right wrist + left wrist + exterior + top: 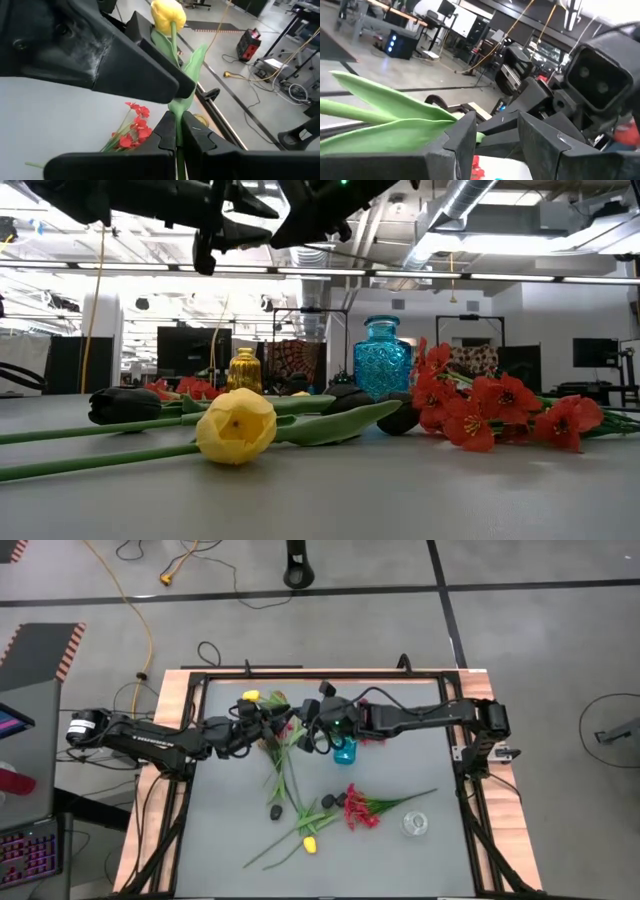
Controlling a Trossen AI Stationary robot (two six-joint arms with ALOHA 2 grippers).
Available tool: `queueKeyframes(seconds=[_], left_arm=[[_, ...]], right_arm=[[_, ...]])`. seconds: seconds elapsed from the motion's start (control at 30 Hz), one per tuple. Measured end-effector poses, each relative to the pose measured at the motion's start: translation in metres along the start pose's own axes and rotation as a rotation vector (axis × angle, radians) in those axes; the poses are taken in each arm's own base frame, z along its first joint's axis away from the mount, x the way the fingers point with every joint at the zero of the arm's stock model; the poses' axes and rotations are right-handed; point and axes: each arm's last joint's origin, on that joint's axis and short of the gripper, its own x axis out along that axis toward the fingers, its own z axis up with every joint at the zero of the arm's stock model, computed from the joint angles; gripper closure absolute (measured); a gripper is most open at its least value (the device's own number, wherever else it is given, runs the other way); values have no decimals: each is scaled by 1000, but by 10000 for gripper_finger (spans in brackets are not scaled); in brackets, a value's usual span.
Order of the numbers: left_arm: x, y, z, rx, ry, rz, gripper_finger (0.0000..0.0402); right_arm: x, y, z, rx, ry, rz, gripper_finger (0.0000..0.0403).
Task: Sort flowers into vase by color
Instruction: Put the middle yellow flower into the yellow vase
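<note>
My right gripper (176, 117) (303, 723) is shut on a yellow tulip (167, 14) (250, 696), held in the air over the table's far middle. My left gripper (495, 132) (268, 720) is open and meets it there, a finger on either side of the tulip's green leaves (385, 115); I cannot tell whether it touches them. More flowers lie flat on the table: a yellow tulip (236, 425) (309, 843), black tulips (125, 405) (275, 812) and a red spray (480, 408) (362, 808). My right gripper pinches the yellow tulip's green stem (176, 102) between its two fingers, below the leaves. The stem runs on past the fingertips, along the fingers, with the bloom at its far end. The flower is lifted clear of the table.
A blue glass vase (344, 751) (382, 358) stands just under the right arm, a small gold vase (244, 370) beside it, and a clear glass vase (415, 824) near the right front. Long stems (280, 775) cross the table's middle. A few red blossoms (135, 132) lie below the grippers.
</note>
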Motion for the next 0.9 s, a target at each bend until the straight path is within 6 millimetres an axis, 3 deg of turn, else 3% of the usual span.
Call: queueKeyframes(seconds=[0.17,0.5,0.9], left_arm=[[0,-1,-1,-58,5,-1,265],[-4,-5,-4,-70,16,-9,265],[-4,-2,-4,-62,-24,80,265]], right_arm=[[0,0,-1,-5,11,-4,365],[-2,-5,0,-34,32,-183,365],[-8,9,2,-70,20,-135,365]])
